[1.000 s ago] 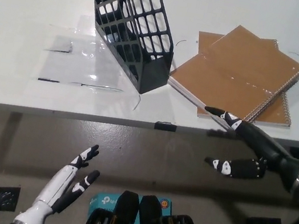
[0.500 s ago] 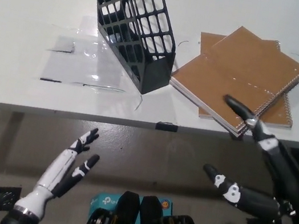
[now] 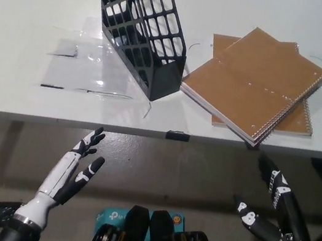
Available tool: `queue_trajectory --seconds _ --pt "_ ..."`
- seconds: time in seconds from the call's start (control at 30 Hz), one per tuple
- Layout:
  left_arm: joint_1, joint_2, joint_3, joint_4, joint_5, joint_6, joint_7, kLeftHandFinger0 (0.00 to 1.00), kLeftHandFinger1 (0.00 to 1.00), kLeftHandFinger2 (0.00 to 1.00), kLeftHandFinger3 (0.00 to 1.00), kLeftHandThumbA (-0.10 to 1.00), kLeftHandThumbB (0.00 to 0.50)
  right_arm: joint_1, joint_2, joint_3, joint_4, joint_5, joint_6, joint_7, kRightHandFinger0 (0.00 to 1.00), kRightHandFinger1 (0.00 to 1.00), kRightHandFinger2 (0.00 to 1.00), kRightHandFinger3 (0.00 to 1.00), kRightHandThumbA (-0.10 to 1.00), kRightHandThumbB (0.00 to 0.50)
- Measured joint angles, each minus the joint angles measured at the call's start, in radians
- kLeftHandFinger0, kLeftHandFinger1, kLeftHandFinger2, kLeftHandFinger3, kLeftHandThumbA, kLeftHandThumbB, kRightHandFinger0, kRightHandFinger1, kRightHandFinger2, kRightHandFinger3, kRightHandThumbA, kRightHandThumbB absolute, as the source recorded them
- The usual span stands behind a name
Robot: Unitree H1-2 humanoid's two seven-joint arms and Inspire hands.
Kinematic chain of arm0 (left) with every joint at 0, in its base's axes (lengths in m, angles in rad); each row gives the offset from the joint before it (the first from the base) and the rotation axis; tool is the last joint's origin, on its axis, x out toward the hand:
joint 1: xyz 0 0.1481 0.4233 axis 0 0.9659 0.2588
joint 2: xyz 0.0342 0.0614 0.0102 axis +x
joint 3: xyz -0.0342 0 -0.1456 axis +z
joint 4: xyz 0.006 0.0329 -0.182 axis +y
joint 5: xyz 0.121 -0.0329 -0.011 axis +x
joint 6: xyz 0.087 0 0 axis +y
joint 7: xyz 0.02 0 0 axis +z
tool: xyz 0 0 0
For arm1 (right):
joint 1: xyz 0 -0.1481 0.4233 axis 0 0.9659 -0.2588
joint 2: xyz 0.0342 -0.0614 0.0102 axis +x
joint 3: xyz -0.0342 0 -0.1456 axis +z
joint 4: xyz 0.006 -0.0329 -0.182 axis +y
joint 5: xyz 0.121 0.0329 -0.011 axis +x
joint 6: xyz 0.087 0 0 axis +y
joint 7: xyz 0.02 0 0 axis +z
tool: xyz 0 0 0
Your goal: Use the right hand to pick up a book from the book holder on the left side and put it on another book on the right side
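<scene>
Two books (image 3: 255, 81) stacked askew, top one overhanging tabletop (image 3: 22, 96) edge; both hands, left (image 3: 71, 170) & right (image 3: 276, 209), fingers spread, empty. Bump could topple it.

Black mesh book holder (image 3: 145, 27) stands on the white table, leaning toward the upper left, its solid end facing the table's front edge; looks empty through the grid, though the bars make that hard to be sure of. Just to its right, a brown spiral-bound book (image 3: 254, 81) lies flat and skewed, near corner just beside the holder's base. Under it, another brown book (image 3: 301, 123) peeks out, squared differently.
</scene>
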Motion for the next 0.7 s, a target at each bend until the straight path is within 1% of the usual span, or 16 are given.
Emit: queue_trajectory --seconds 0.07,0.17,0.2,0.27,0.37,0.43,0.57,0.7 --pt "0.000 0.000 0.000 -0.001 -0.002 0.000 -0.002 0.95 1.00 1.00 1.00 0.93 0.134 0.000 0.000 0.000 0.023 0.000 -0.014 -0.010 1.00 1.00 1.00 1.00 0.61 0.082" --pt "0.001 0.000 0.000 -0.003 -0.004 0.000 -0.002 0.95 1.00 1.00 1.00 0.92 0.131 0.000 0.000 0.002 0.047 0.000 -0.029 -0.021 1.00 1.00 1.00 1.00 0.58 0.086" --pt "0.002 0.000 0.000 -0.004 -0.004 0.000 -0.002 0.95 1.00 1.00 1.00 0.92 0.131 0.001 0.000 0.002 0.049 0.000 -0.034 -0.024 1.00 1.00 1.00 1.00 0.58 0.100" --pt "0.005 0.000 -0.001 -0.005 -0.004 0.000 -0.002 0.95 1.00 1.00 1.00 0.92 0.127 0.003 0.000 0.004 0.052 0.000 -0.044 -0.029 1.00 1.00 1.00 1.00 0.58 0.103" --pt "0.014 0.000 -0.002 -0.005 -0.004 0.000 -0.002 0.95 1.00 1.00 1.00 0.92 0.124 0.007 0.000 0.010 0.055 0.001 -0.052 -0.035 0.98 1.00 1.00 1.00 0.55 0.083" --pt "0.024 0.000 -0.003 -0.005 -0.004 0.000 -0.002 0.95 1.00 1.00 1.00 0.92 0.126 0.010 -0.001 0.014 0.055 0.002 -0.057 -0.037 0.96 1.00 1.00 1.00 0.54 0.080" --pt "0.038 0.000 -0.003 -0.005 -0.004 -0.001 -0.002 0.94 1.00 1.00 1.00 0.92 0.127 0.018 -0.004 0.023 0.056 0.004 -0.062 -0.037 0.93 0.97 1.00 1.00 0.51 0.067" --pt "0.052 0.000 -0.003 -0.005 -0.004 -0.002 -0.002 0.95 1.00 1.00 1.00 0.91 0.131 0.028 -0.008 0.033 0.058 0.005 -0.065 -0.037 0.92 0.96 1.00 1.00 0.51 0.077"
